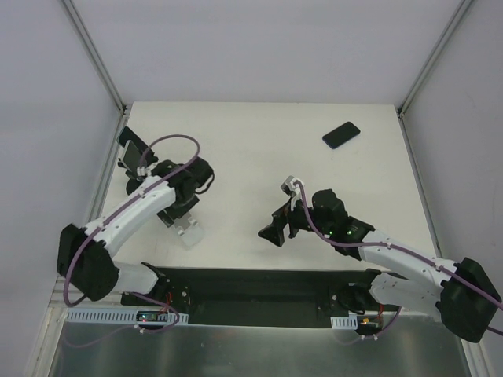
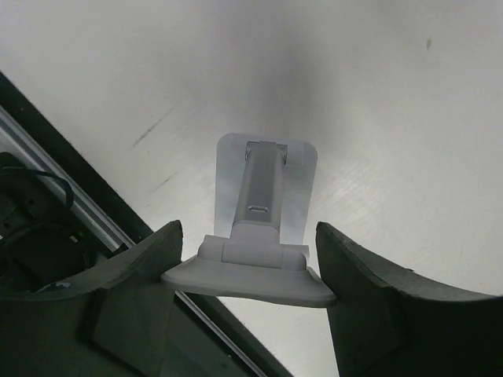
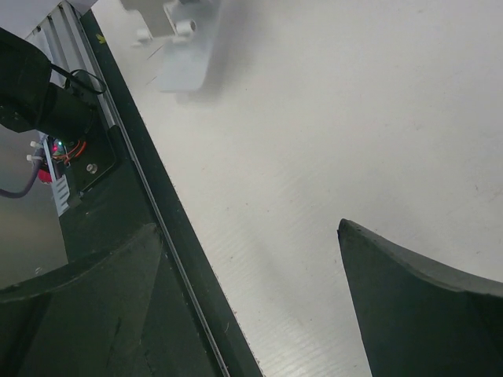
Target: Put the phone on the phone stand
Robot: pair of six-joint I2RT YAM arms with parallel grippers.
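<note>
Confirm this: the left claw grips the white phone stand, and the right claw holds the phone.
Not quite. The right claw is open and empty; the top view shows the phone lying on the table, far right, apart from it. The left claw does grip the white phone stand.

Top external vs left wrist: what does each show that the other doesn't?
Top external only: the phone lying at the far right of the table, and the right gripper. Left wrist only: the grey post and hinge of the phone stand. Both: the stand held in the left gripper, over the white table.
</note>
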